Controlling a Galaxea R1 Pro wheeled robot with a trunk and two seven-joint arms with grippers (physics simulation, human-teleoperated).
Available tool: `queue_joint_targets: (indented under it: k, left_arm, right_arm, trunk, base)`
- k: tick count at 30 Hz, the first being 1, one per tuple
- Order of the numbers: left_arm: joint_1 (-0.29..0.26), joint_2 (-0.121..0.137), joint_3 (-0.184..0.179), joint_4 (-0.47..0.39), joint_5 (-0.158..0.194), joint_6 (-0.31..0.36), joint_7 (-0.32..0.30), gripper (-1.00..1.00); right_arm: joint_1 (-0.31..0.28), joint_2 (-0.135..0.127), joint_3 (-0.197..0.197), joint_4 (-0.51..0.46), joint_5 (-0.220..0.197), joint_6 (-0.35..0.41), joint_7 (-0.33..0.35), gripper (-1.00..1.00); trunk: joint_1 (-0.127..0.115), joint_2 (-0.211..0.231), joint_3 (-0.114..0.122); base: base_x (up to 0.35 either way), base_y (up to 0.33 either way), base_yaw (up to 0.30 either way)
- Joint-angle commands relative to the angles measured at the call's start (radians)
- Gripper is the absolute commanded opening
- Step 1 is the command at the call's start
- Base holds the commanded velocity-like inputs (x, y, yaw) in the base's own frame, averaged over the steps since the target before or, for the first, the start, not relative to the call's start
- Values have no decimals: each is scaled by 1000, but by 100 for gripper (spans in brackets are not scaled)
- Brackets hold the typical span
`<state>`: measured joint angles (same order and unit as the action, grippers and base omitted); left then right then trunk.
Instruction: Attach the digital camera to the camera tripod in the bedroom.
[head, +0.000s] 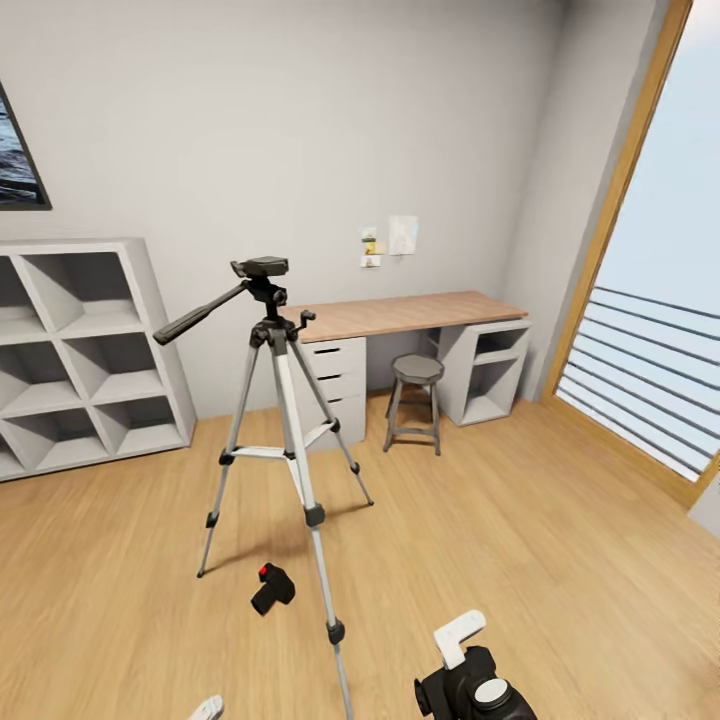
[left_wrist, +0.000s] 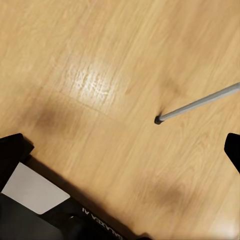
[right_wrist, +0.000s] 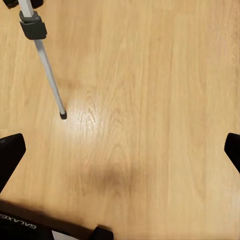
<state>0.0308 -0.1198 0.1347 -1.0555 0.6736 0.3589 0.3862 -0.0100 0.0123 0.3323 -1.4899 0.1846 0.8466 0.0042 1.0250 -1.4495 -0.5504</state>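
Hanging over bare light-wood floor (right_wrist: 150, 100), the right gripper (right_wrist: 120, 150) has its black fingers spread wide with nothing between them, and the left gripper (left_wrist: 120, 150) stands the same, each wrist view catching one thin silver leg of the camera tripod (head: 283, 400) ending in a small black foot. The head view adds the whole stand upright on the planks, black head and long pan handle on top, with the digital camera (head: 272, 588), a small black box with a red button, lying on the floor between its legs. Behind stand a wood-topped desk (head: 400, 315), a round grey stool (head: 416, 385), white cube shelves (head: 90, 350), plain white walls and a tall wood-framed window (head: 640, 250).
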Motion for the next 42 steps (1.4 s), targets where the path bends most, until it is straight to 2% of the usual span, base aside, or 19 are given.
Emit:
queue_joint_targets:
  k: [1,9,14,19,42]
  left_arm:
    - [0,0,2,-2,10,3,5,100]
    - [0,0,2,4,11,3,4,100]
    - [0,0,4,17,11,2,4,100]
    - [0,0,5,21,11,-7,5,100]
    - [0,-1,4,23,11,-18,6,100]
  right_arm:
    - [-1,-1,1,-1,6,6,0,100]
    - [0,-6,-1,0,5,4,3,100]
    - [1,-48,1,-1,-8,-4,23,100]
    - [0,-65,2,0,-15,-12,68,100]
    - [-1,-64,-1,4,-18,-9,86,100]
  trunk:
    - [0,-1,-1]
    - [0,-1,-1]
    - [0,-1,-1]
    - [0,-1,-1]
    - [0,-1,-1]
  base:
    - [5,33,-30]
    - [54,159,-14]
    - [92,276,-3]
    - [99,304,-1]
    - [11,317,0]
